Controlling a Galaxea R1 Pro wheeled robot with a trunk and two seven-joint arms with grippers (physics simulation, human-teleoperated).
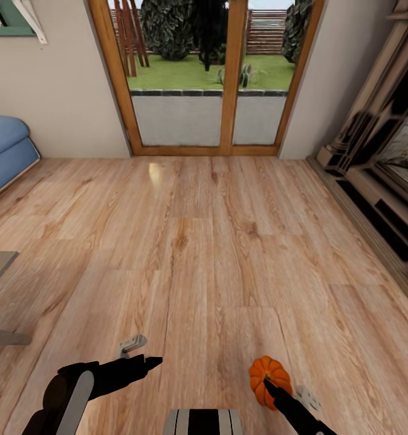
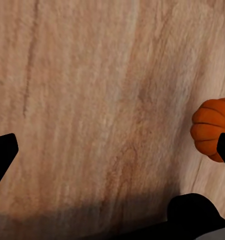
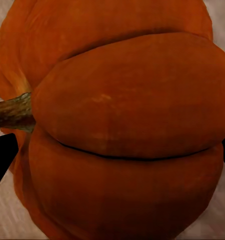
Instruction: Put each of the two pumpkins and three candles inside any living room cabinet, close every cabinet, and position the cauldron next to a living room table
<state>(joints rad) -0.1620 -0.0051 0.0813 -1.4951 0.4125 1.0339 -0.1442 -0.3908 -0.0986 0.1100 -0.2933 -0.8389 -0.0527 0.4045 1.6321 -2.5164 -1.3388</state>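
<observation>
Above wood floor (image 1: 216, 241), pumpkin (image 1: 269, 374) clamped betw. right gripper (image 1: 268, 385) fingers; left gripper (image 1: 152, 361) empty.

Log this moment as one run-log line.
phase: carrying | right gripper: shut on pumpkin | left gripper: empty, above wooden floor | ahead: glass patio door | cabinet, candles, cauldron: unlogged

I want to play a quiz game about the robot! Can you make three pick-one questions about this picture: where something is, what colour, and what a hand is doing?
1. Where is the pumpkin?
A. in the right gripper
B. on the blue sofa
C. outside on the grass

2. What colour is the pumpkin?
A. green
B. orange
C. white

3. What is the left gripper holding?
A. a candle
B. a pumpkin
C. nothing

Answers: 1 A, the pumpkin sits at the right arm's tip. 2 B, bright orange ribs. 3 C, bare wooden floor shows between its fingers.
</observation>
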